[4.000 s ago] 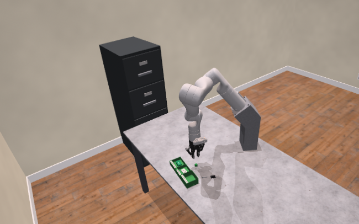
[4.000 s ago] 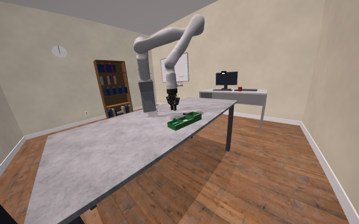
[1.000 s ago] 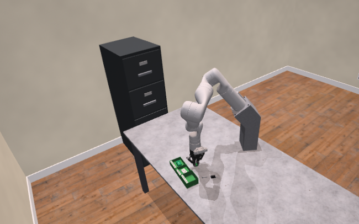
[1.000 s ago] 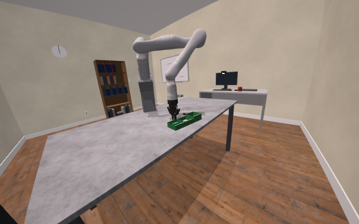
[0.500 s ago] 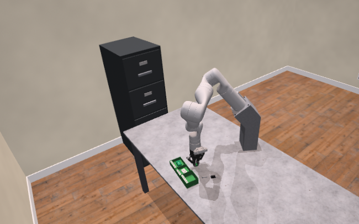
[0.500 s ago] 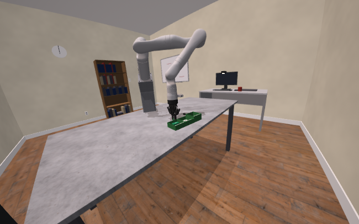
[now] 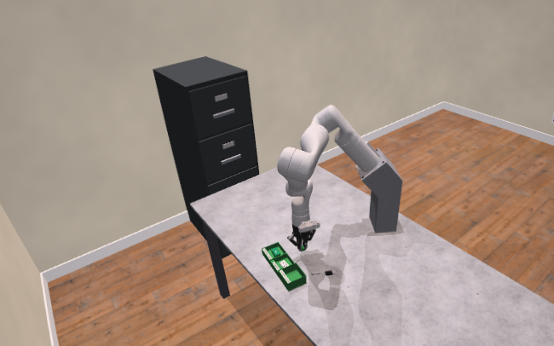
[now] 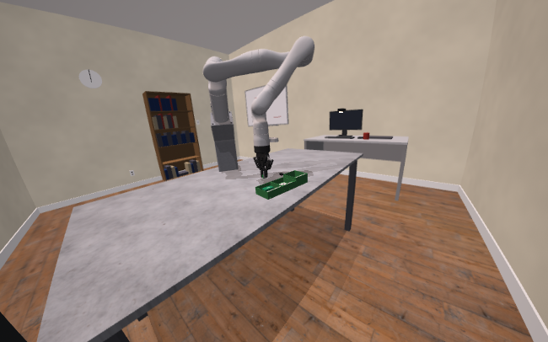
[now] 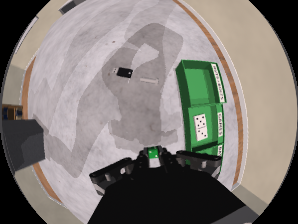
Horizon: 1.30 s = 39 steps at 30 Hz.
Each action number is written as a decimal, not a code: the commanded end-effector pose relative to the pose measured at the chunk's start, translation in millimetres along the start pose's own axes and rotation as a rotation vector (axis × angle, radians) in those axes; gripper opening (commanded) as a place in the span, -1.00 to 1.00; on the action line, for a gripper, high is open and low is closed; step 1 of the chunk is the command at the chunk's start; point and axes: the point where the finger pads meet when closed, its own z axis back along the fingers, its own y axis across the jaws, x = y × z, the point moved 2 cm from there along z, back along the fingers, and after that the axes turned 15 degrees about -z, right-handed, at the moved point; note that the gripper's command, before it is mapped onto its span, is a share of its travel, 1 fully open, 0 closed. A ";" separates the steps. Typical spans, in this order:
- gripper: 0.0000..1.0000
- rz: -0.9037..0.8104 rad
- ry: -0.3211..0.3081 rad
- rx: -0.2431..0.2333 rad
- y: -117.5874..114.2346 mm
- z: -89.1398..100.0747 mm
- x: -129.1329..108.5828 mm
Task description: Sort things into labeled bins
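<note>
Gripper (image 7: 301, 245) in your top view hangs beside the far end of the row of green bins (image 7: 284, 266), clamped on a small green-and-white piece (image 7: 302, 248); a small dark item (image 7: 327, 272) and a thin one (image 7: 314, 273) lie on the table (image 7: 400, 291) near the bins. From the exterior view, the fingers sit just above the table behind the bins (image 8: 282, 184), so lift before you cross the wall. At the wrist, the piece (image 9: 153, 155) shows between the fingers and the bins (image 9: 200, 106) lie to the right; read the labels, centre over the matching bin, then release low.
</note>
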 end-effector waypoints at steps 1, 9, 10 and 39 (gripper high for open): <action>-0.78 -0.003 0.012 0.005 2.2 13.1 -5.9; -0.78 -0.003 0.012 0.005 2.1 29.8 -5.7; -0.78 -0.003 0.012 0.005 2.1 29.8 -5.8; -0.78 -0.003 0.012 0.005 12.9 36.5 -10.6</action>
